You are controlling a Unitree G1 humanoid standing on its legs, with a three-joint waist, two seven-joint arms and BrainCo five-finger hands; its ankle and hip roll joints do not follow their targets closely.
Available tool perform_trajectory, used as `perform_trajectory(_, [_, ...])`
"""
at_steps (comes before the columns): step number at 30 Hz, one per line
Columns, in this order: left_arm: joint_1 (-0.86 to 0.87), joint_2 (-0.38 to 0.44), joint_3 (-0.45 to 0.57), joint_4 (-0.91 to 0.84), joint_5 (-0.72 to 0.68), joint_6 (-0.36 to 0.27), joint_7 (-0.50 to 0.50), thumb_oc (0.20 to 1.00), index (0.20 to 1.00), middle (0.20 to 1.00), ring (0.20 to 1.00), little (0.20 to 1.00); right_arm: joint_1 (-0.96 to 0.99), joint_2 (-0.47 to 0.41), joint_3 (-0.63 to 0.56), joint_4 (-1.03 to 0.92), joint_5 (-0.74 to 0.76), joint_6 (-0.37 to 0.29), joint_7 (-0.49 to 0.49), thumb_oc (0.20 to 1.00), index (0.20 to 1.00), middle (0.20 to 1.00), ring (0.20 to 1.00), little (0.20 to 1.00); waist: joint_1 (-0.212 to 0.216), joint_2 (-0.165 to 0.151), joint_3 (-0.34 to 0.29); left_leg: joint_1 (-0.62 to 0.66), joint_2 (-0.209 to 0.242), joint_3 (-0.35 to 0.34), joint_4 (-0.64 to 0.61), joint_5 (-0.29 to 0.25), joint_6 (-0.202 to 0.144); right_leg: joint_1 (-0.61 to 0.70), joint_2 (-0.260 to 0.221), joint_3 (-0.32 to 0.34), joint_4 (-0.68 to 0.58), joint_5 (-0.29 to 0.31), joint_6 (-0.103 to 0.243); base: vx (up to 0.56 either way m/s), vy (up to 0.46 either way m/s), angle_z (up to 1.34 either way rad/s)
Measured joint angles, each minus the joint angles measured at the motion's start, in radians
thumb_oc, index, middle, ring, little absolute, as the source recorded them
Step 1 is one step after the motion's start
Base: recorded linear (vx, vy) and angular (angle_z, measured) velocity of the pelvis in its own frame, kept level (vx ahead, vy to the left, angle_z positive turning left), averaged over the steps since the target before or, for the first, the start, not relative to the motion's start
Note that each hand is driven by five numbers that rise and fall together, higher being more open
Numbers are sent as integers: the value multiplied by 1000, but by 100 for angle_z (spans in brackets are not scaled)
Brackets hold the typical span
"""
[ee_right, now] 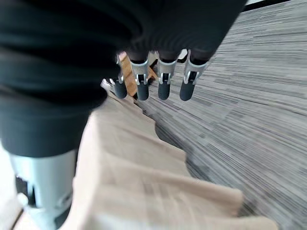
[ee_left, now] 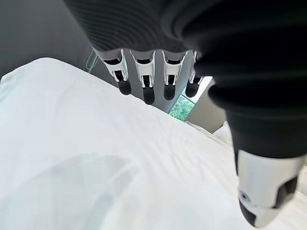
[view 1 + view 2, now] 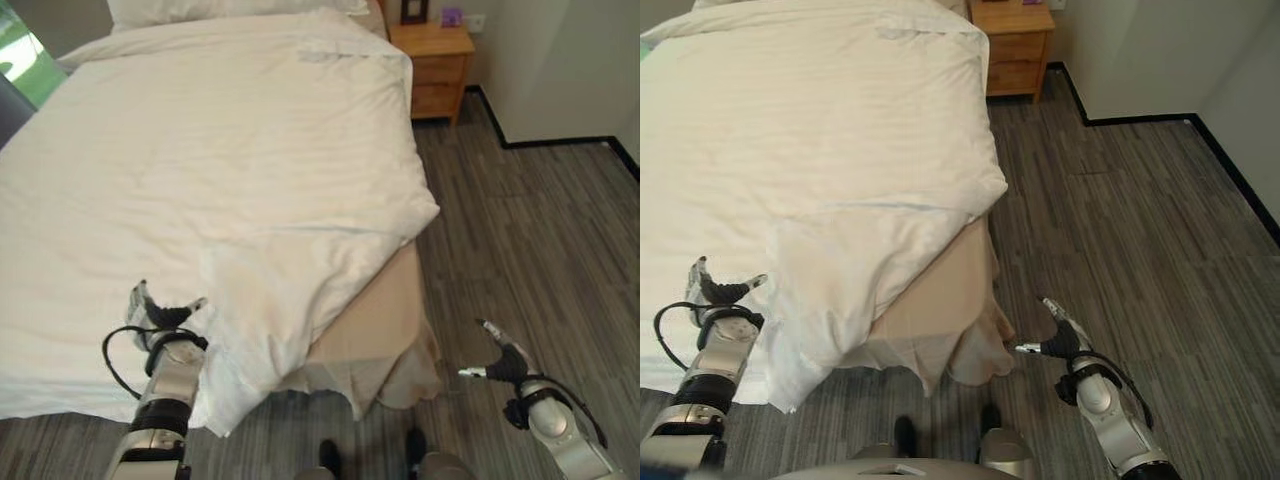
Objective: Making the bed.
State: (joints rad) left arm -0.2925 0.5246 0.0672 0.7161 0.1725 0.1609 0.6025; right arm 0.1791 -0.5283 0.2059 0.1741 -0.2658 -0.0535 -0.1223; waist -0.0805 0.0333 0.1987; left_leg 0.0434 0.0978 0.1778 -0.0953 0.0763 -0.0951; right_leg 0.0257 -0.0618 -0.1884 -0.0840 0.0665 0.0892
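As the left hand [image 3: 160, 318] hovered with fingers straight and spread, holding nothing, over the near edge of the duvet [image 3: 220, 180], the right hand [image 3: 1058, 335] hung equally wide and empty above the floor [image 3: 1140, 230], near the bed's exposed corner. The duvet covered most of the bed but lay skewed: its near corner was folded back on itself (a thick, rumpled flap), baring the beige mattress [image 3: 375, 320] and the limp bed skirt [image 1: 158, 191] bunched below it. The job appeared to be at the straightening stage, with the foot corner not yet squared. The next move would likely call for the left hand to pinch the folded flap and draw it toward the bare corner, while the right hand stayed open and empty. The duvet looked soft, white and faintly striped, puffed at the edges; the floor was grey, streaked plank. A pillow [image 3: 230, 10] and a wooden nightstand [image 3: 435, 65] stood at the head.
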Motion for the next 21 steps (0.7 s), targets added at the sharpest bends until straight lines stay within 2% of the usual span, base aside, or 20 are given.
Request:
perform_trajectory(2, [-36, 8, -36, 31, -2, -9, -19, 1000, 1000, 1000, 1000, 1000, -10, -1, 6, 23, 0, -4, -1, 1000, 1000, 1000, 1000, 1000, 0, -3, 1, -39, 6, -1, -6, -21, 9, -34, 7, 3, -16, 21, 6, -81, -20, -6])
perform_trajectory(6, [-70, -17, -94, 31, -113, -77, -51, 1000, 1000, 1000, 1000, 1000, -26, 15, 50, 113, 0, -4, -4, 1000, 1000, 1000, 1000, 1000, 0, -57, 2, -112, -3, 7, -6, -15, 17, -115, -1, 23, -19, 51, 5, -54, -1, -8])
perform_trajectory(8, [-94, -69, -124, 24, -190, -99, -64, 1000, 1000, 1000, 1000, 1000, -31, 47, 70, 181, -1, 0, -25, 1000, 1000, 1000, 1000, 1000, -7, -84, 2, -146, -5, 13, -6, -13, 19, -153, -4, 26, -19, 61, 8, -68, 29, -5])
perform_trajectory(12, [-133, -107, -149, 25, -247, -116, -51, 1000, 1000, 1000, 1000, 1000, -37, 68, 89, 250, -1, 0, -45, 1000, 1000, 1000, 1000, 1000, -10, -91, 5, -172, -7, 24, -6, 10, 28, -180, -6, 29, -18, 81, 11, -93, 61, -1])
perform_trajectory(13, [-189, -100, -190, 43, -250, -115, -49, 1000, 1000, 1000, 1000, 1000, -38, 75, 92, 307, -1, 1, -61, 1000, 1000, 1000, 1000, 1000, -10, -90, 5, -187, -11, 24, -6, 14, 33, -192, -12, 21, -18, 84, 14, -86, 61, 18])
perform_trajectory(14, [-216, -91, -223, 54, -249, -114, -49, 931, 931, 931, 931, 931, -41, 75, 95, 319, -1, 1, -71, 1000, 1000, 1000, 1000, 1000, -11, -90, 6, -198, -13, 25, -5, 19, 39, -201, -14, 19, -18, 87, 17, -73, 62, 16])
perform_trajectory(15, [-256, -78, -266, 93, -247, -113, -49, 614, 614, 614, 614, 614, -52, 76, 95, 336, -1, 1, -80, 1000, 1000, 1000, 1000, 1000, -13, -90, 6, -213, -18, 27, -6, 25, 46, -215, -21, 20, -16, 93, 21, -62, 65, 6])
perform_trajectory(16, [-262, -85, -265, 119, -243, -113, -45, 200, 200, 200, 200, 200, -58, 78, 97, 350, -1, 0, -90, 1000, 1000, 1000, 1000, 1000, -26, -90, 6, -211, -29, 29, -6, 29, 46, -214, -30, 20, -18, 95, 23, -74, 106, 3])
perform_trajectory(17, [-278, -85, -268, 138, -239, -114, -37, 200, 200, 200, 200, 200, -57, 83, 100, 361, -1, -2, -96, 1000, 1000, 1000, 1000, 1000, -28, -90, 8, -211, -39, 32, -4, 30, 45, -220, -39, 23, -19, 97, 25, -50, 162, -9])
perform_trajectory(18, [-358, -86, -295, 266, -239, -113, -29, 200, 200, 200, 200, 200, -75, 118, 111, 439, -1, -1, -115, 1000, 1000, 1000, 1000, 1000, -29, -91, 7, -207, -55, 54, 0, 26, 51, -227, -55, 44, -20, 103, 41, -14, 121, -24])
perform_trajectory(21, [-370, -87, -304, 280, -241, -101, -28, 200, 200, 200, 200, 200, -65, 125, 119, 452, -1, 0, -114, 1000, 1000, 1000, 1000, 1000, -28, -88, 8, -190, -73, 86, -6, 14, 62, -221, -76, 76, -20, 110, 57, 4, 70, -29])
